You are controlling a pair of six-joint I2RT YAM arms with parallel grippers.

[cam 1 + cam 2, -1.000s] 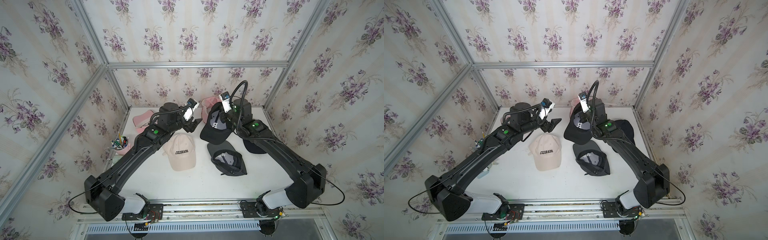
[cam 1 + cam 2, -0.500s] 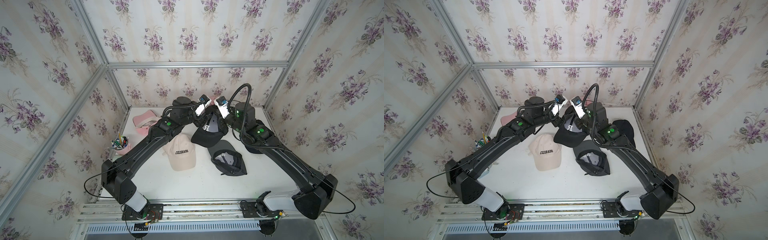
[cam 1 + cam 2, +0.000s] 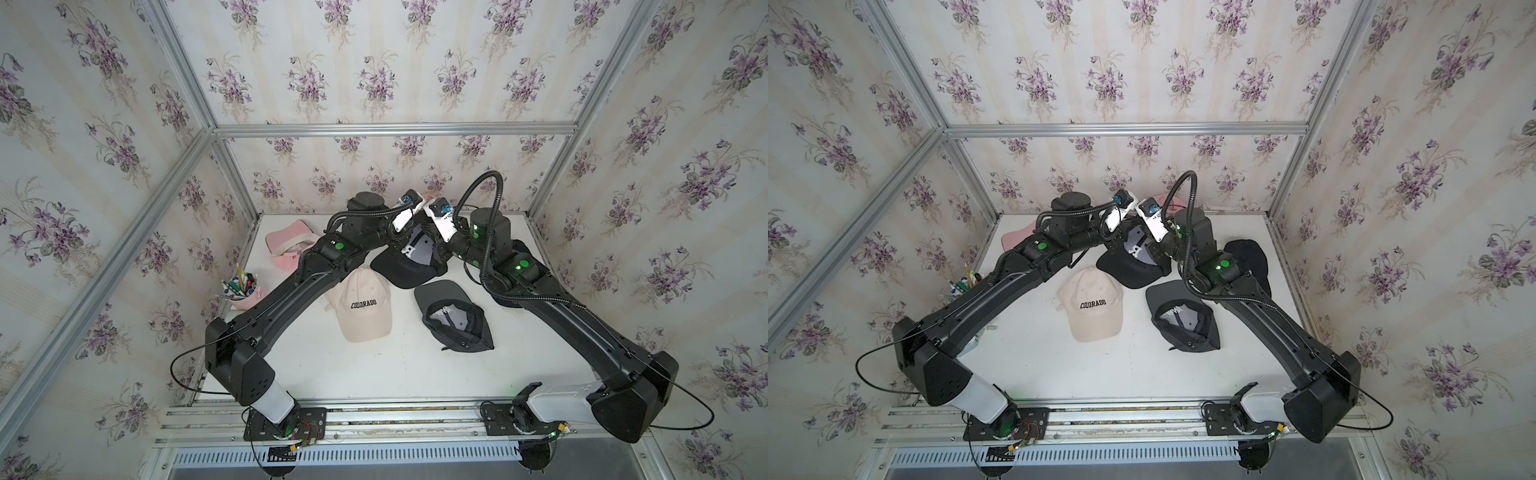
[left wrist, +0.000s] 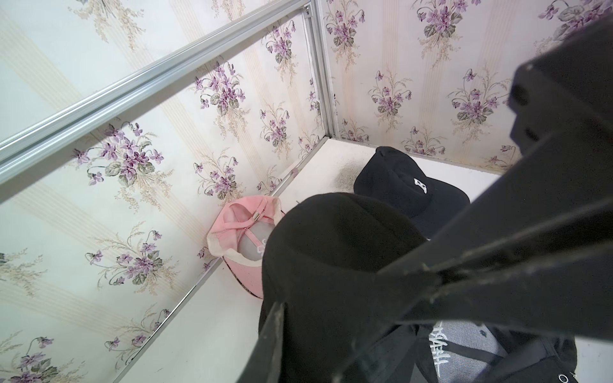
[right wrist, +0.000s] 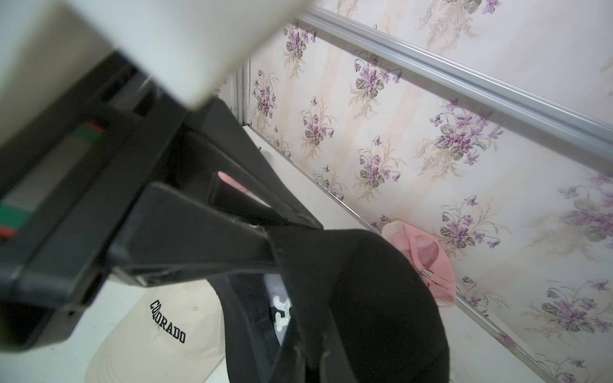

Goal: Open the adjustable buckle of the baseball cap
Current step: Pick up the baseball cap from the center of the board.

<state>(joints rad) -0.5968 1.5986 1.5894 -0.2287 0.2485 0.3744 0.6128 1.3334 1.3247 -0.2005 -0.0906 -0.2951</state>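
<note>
L gripper (image 5: 269, 234) & R gripper (image 4: 434, 277) each clamped on rim of 1 black cap (image 3: 405, 270).

We enter: robotics lab test cell. We note silver aluminium extrusion frame (image 3: 390, 129) holding violet-flowered wallpaper panels (image 3: 374, 62), white flat tabletop (image 3: 374, 374), two black jointed robot arms (image 3: 291, 297) mounted on slotted silver metal base rail (image 3: 395, 415) along front edge.

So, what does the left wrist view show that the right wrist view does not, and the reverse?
Only the left wrist view: the dark cap with a white letter near the corner, and an upturned cap showing grey lining with white lettering. Only the right wrist view: the beige COLORADO cap. Both: the black cap, close up, and the pink cap against the wall, its metal buckle visible.
</note>
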